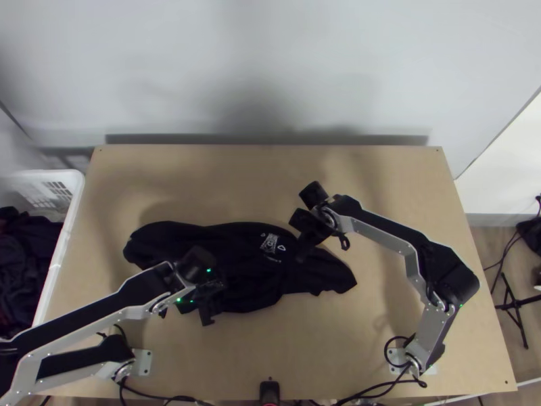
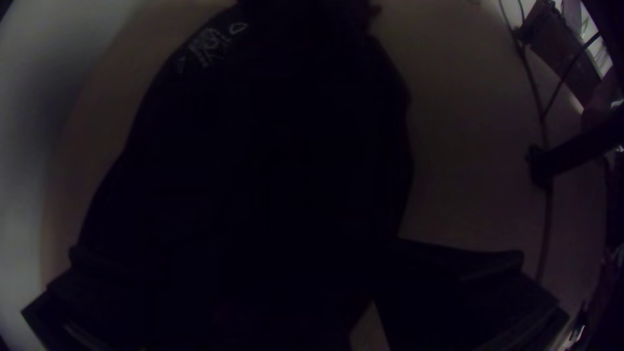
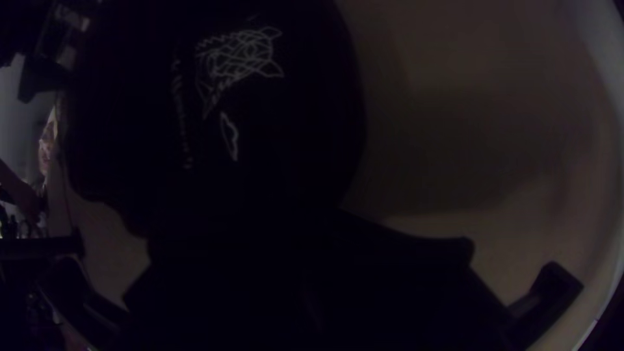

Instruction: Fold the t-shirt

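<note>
two arms over one dk. t-shirt (image 1: pixel 250 287), bunched in a long band across mid-table (image 1: pixel 338 345), white print (image 1: pixel 272 244) up. l. gripper (image 1: pixel 205 295): above its l. part, fingers spread, released. r. gripper (image 1: pixel 304 238): by the print; clenched or released, can't tell.

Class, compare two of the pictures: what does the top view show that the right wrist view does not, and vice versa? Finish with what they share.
Top view: the white basket of dark clothes left of the table, and the black tripod on the floor at the right.

Right wrist view: the fine crossing lines inside the white print, a close-up detail.

Both: the black T-shirt lying on the light wooden table, its white print, and the right gripper.
</note>
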`<state>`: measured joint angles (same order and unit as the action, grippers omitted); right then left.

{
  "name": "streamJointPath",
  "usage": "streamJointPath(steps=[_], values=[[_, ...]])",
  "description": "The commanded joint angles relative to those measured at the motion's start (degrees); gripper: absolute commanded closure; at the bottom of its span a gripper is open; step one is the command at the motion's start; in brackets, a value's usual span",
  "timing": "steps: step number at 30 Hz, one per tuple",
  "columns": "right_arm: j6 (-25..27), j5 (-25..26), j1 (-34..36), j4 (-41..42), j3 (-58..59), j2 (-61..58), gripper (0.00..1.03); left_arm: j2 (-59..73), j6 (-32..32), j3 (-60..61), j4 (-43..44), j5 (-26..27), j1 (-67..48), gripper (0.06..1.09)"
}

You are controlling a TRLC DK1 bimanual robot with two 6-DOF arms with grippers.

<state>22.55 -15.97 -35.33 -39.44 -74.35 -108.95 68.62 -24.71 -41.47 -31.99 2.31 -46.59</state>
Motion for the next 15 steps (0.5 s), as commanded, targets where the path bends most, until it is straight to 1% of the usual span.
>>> streamJointPath(steps=[1,8,9,11,12,13,14,15], values=[[0.5,-1.3,0.4,0.1,0.2,-0.1,1.00,0.4,-0.2,-0.3,0.1,0.0,0.8,0.20],[0.8,-1.3,1.1,0.1,-0.1,-0.3,1.00,-0.2,-0.2,1.5,-0.4,0.1,-0.4,0.20],[0.8,-1.3,1.2,0.1,-0.2,-0.3,1.00,-0.2,-0.2,1.7,-0.4,0.1,-0.9,0.26],[0.8,-1.3,1.5,0.1,-0.3,-0.3,1.00,-0.2,-0.1,1.7,-0.3,0.2,-1.1,0.40],[0.9,-1.3,1.6,0.1,-0.4,-0.3,1.00,-0.1,0.2,1.6,-0.3,0.3,-1.1,0.53],[0.9,-1.3,1.7,0.1,-0.4,-0.3,1.00,0.0,0.5,1.4,-0.3,0.5,-1.1,0.70],[1.0,-1.3,1.8,0.1,-0.4,-0.3,1.00,-0.1,0.8,1.3,-0.2,0.5,-1.1,0.83],[1.0,-1.3,1.8,0.1,-0.4,-0.3,1.00,-0.2,0.8,1.3,-0.2,0.5,-1.1,0.91]])
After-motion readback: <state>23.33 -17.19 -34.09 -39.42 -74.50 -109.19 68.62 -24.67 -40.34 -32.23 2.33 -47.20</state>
